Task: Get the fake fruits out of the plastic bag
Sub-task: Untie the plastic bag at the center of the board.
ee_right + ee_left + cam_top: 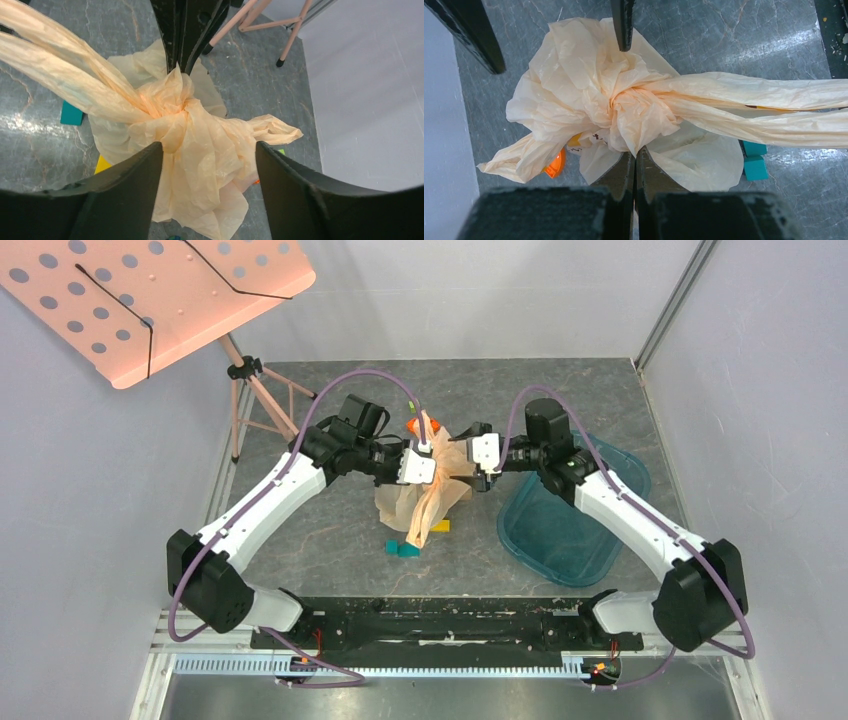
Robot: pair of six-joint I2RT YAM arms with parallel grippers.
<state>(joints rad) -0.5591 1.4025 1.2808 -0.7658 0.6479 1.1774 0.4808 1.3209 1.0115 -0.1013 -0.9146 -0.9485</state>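
the plastic bag [428, 502] lies crumpled on the grey table [330, 530], in the middle between the two arms. its thin peach material is twisted into a tight bunch in the centre, and two long flat strips run away from this bunch toward the near side of the table.

the left gripper [634, 160] is clenched: its two fingers are pressed together with only a thin slit between them, and a fold of the bag is pinched at their tips, right beside the twisted bunch. the right gripper [209, 150] comes from the opposite side and is released, its fingers [125, 190] standing wide apart, one on each side of the bunched part of the bag. whether they touch the plastic i cannot tell.

the fake fruits i cannot make out in any view; the crinkled plastic hides what is inside. a small glossy orange piece [555, 164] looks out from under one edge of the bag, and i cannot say what it is.

a teal block [403, 549] and a yellow block [441, 526] lie on the table just beside the bag, on the near side. a teal tray [560, 530] lies to the right, under the right arm, apart from the bag. a pink music stand [150, 300] is in the far left corner
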